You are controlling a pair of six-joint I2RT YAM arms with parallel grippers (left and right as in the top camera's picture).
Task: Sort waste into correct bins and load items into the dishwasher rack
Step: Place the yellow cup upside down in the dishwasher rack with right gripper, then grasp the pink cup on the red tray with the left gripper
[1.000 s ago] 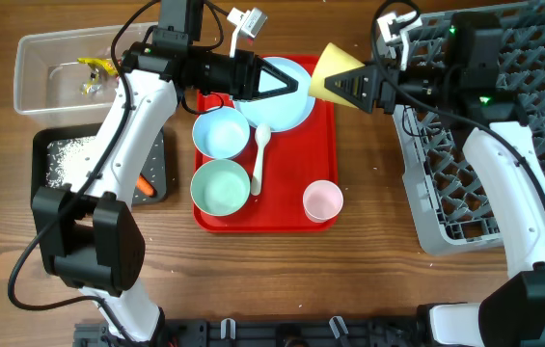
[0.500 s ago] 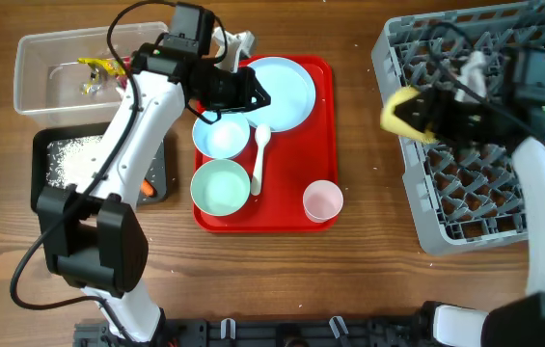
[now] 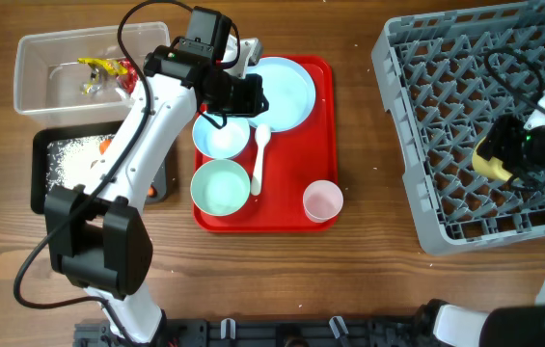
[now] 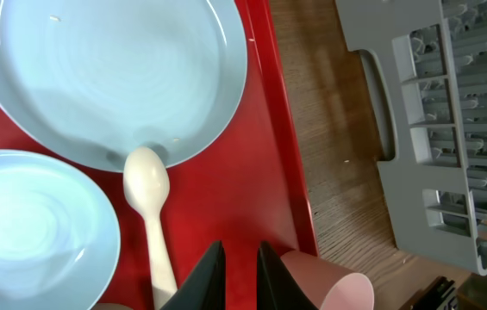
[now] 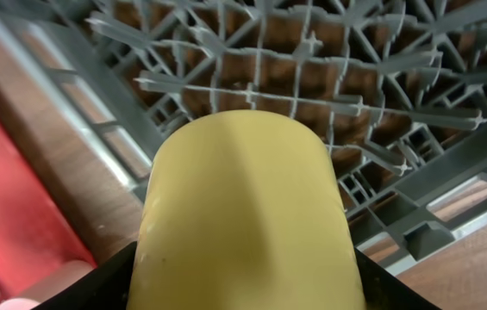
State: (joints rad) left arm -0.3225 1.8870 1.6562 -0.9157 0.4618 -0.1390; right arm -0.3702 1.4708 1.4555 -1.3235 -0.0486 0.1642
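Item: yellow cup [image 5: 247, 215], clamped in our right pincer [image 3: 504, 159] over the dishwasher rack [image 3: 426, 96]; we should seat it between pegs; left pincer [image 4: 239, 271] nearly together, empty.

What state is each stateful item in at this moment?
yellow cup: gripped by right gripper, over dishwasher rack.
left gripper: nearly closed, empty, above red tray.
plate: upright, empty, on tray.
pink cup: upright on tray.
white spoon: lying on tray.
clear tub: holds wrappers.
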